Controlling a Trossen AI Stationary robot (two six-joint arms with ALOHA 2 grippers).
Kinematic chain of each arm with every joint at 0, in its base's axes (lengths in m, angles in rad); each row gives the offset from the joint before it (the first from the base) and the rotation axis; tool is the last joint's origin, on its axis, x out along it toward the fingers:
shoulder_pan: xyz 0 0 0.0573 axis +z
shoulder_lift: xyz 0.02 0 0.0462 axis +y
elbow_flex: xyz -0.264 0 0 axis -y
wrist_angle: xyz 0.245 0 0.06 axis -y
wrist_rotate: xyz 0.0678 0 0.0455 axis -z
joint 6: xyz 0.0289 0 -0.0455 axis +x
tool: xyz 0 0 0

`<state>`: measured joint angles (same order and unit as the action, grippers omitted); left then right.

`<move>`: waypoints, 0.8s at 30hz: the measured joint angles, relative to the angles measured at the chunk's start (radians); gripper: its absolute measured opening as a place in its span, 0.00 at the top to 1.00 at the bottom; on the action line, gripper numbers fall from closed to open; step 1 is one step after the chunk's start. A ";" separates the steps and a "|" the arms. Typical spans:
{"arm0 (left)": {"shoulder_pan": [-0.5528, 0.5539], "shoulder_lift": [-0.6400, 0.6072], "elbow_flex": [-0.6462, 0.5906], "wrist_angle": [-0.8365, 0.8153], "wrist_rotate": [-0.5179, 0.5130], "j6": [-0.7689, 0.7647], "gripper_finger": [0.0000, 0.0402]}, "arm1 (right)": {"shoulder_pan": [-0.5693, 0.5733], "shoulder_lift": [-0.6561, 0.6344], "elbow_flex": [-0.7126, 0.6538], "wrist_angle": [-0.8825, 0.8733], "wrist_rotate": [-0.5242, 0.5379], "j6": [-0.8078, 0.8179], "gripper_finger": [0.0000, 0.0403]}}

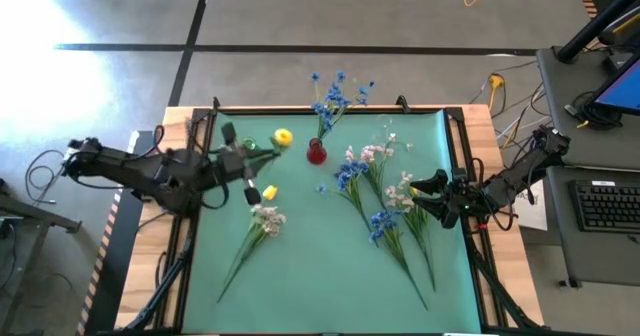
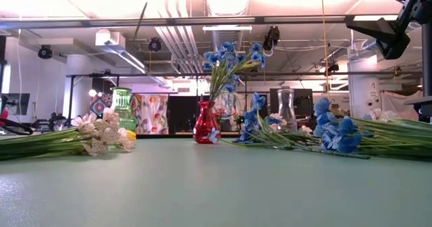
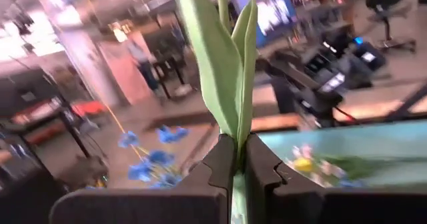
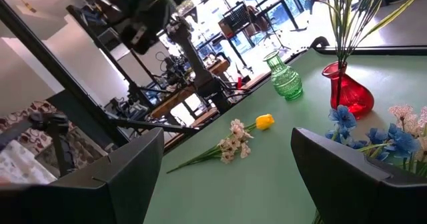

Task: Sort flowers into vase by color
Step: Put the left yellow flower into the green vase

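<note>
A robotics lab or workshop; a wooden-edged table covered by a green mat stands on a bare grey concrete floor with loose cables; beside it, a desk with a black keyboard; exposed white ceiling ducts and equipment racks fill the open room behind.

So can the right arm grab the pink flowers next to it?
Probably yes. The right gripper is open and empty, hovering well above the pink flowers on the mat, with nothing on top of them; blue flowers lie alongside.
</note>
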<state>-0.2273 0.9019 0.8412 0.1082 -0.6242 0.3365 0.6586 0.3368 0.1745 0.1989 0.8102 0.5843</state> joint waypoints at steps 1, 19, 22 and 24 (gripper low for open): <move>0.018 -0.031 -0.043 0.054 0.015 0.033 1.00 | 0.000 0.000 0.000 0.000 0.001 0.000 0.21; 0.303 -0.439 -0.553 0.526 -0.072 0.152 1.00 | 0.000 0.000 0.000 0.000 0.002 0.000 0.21; 0.322 -0.453 -0.570 0.530 -0.102 0.137 1.00 | 0.000 0.000 0.000 0.000 0.002 0.000 0.21; 0.332 -0.457 -0.580 0.528 -0.120 0.135 1.00 | 0.000 0.000 0.000 0.000 0.002 0.000 0.21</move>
<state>0.1045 0.4446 0.2610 0.6362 -0.7445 0.4717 0.6582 0.3367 0.1745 0.1989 0.8120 0.5842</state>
